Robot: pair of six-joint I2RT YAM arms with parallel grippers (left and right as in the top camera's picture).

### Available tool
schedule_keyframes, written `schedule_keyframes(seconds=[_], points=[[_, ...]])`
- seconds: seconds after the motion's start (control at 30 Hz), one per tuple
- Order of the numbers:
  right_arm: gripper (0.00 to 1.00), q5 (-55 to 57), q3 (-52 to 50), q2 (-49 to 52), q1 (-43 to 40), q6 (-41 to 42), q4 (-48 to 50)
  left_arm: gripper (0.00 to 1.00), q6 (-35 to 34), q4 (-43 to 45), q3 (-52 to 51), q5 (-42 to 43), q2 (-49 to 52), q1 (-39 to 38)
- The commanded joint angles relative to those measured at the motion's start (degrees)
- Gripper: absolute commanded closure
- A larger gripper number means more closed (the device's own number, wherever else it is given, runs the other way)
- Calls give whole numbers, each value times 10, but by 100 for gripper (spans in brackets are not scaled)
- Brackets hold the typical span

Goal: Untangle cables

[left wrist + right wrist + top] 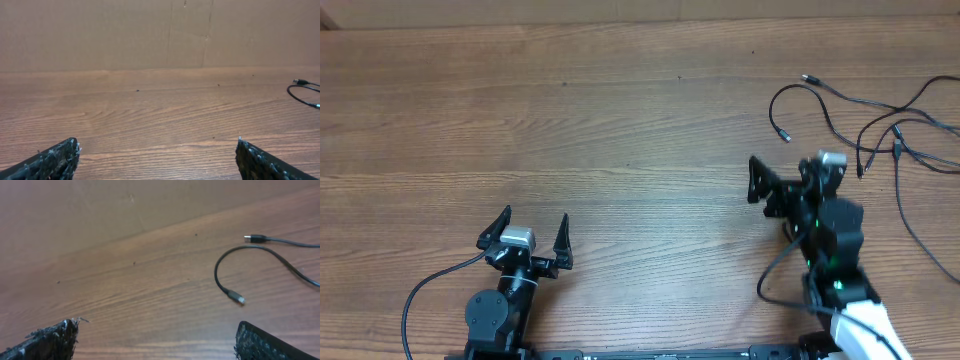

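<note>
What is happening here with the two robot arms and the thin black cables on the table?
Two robot arms sit at a wooden table and are meant to untangle the cables. Nothing is being held at this moment. The cables lie loose and crossing each other at the far right of the table. The right gripper is open and faces them, with one looped cable and its plug just ahead of it. The left gripper is also open, over bare wood and well away from the cables.

Soft, even light is coming down from overhead, spreading flat across the table (620,100) and casting only faint, short shadows. The wrist views are looking dimmer and warmer, and the cables (234,295) are showing slightly soft, blurring toward the edges.
</note>
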Motion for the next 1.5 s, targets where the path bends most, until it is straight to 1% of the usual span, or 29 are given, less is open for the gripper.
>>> schedule_keyframes(seconds=[0.0,0.2,0.27,0.43,0.9,1.03,1.17,1.3,1.47], points=[[0,4,-65,-70,-1,-1,19,0,13,-2,-2,-4,-6,3],[0,13,-142,-181,-1,0,34,0,13,-2,-2,-4,-6,3],[0,22,-140,-209,-1,-1,2,0,13,-2,-2,-4,-6,3],[0,42,-140,-273,-1,-1,-39,0,13,-2,-2,-4,-6,3],[0,42,-140,-453,-2,-7,-180,0,13,-2,-2,-4,-6,3],[0,21,-140,-514,-2,-60,-226,0,13,-2,-2,-4,-6,3],[0,10,-140,-517,-2,-89,-225,1,13,-2,-2,-4,-6,3],[0,-30,-140,-517,-2,-144,-224,1,13,-2,-2,-4,-6,3],[0,-28,-140,-517,-2,-184,-224,1,13,-2,-2,-4,-6,3]])
